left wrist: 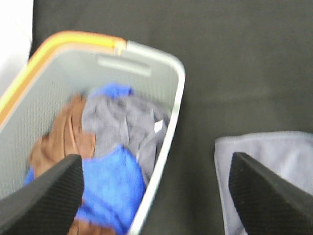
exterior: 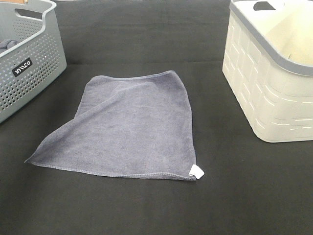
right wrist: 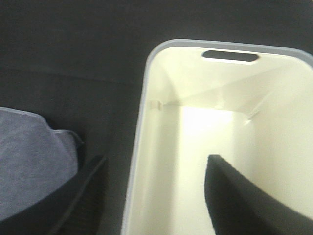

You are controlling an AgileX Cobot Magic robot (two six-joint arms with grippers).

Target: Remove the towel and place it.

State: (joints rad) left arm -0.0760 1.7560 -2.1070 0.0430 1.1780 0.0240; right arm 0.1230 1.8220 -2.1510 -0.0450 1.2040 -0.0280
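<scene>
Black cloth (exterior: 146,205) covers the whole work surface, where the towel (exterior: 132,127), a greyish-lavender microfibre sheet with a stitched hem and a small white tag (exterior: 197,171) at its near corner, lies spread flat between two baskets, one side folded at a slant. Neither arm appears in the overhead view. The left gripper (left wrist: 156,191) hangs above the rim of the grey perforated basket (left wrist: 168,147), its dark textured fingers (left wrist: 49,196) set wide apart, one over the basket's contents and the other over an edge of the towel. That basket, trimmed in orange along one rim, holds crumpled blue, brown and grey cloths, blurred in the wrist picture. The right gripper (right wrist: 151,196) hovers over the wall of the cream basket (right wrist: 142,161), fingers likewise spread and holding nothing; its smooth interior shows an oval handle slot (right wrist: 230,55). Both baskets are cut off by the overhead frame's edges.
</scene>
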